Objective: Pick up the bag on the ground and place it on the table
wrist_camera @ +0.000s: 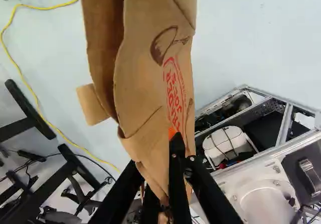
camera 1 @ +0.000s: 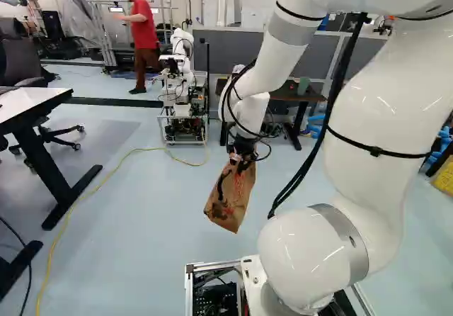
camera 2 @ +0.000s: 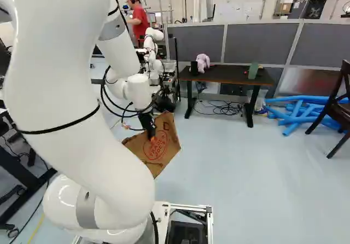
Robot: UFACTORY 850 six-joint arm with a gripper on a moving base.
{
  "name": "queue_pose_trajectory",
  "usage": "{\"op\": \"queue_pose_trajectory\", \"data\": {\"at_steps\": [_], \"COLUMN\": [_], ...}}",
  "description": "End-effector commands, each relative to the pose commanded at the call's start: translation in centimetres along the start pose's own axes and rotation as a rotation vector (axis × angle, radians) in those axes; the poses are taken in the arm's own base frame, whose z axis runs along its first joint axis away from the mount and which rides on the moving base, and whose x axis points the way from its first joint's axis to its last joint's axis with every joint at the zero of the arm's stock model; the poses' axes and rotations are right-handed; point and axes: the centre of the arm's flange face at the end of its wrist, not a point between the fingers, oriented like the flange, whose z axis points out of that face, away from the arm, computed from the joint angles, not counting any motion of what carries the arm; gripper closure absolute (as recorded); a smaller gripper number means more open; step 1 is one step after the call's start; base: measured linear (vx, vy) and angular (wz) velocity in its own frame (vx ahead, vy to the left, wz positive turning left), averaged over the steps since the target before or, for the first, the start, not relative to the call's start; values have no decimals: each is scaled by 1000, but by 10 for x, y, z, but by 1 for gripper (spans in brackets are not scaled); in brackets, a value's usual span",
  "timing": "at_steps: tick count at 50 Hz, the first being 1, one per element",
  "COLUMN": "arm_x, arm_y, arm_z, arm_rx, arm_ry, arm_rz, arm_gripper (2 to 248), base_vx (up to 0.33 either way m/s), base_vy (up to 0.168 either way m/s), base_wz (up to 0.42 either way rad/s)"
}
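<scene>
Firmly, the gripper (camera 2: 150,136) clamps a creased brown paper bag (camera 2: 165,150), which hangs tilted beneath it, above the smooth floor (camera 2: 257,173). Well ahead of the gripper, a dark, flat-topped counter (camera 2: 227,75) carries a plush toy (camera 2: 203,62).

The gripper (camera 1: 243,156) holds 1 tilted brown bag (camera 1: 232,195) above the pale floor (camera 1: 134,259).
</scene>
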Motion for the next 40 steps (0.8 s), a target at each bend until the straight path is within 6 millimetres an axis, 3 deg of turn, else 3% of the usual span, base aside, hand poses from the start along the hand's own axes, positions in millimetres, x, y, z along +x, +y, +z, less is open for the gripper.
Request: {"op": "queue_pose_trajectory", "data": {"at_steps": [40], "arm_x": [-2], "arm_y": [0], "arm_z": [-58], "arm_rx": [25], "arm_ry": [-1], "arm_rz": [0], "arm_gripper": [229], "base_vx": [0], "base_vy": [0], "base_wz": [0]}}
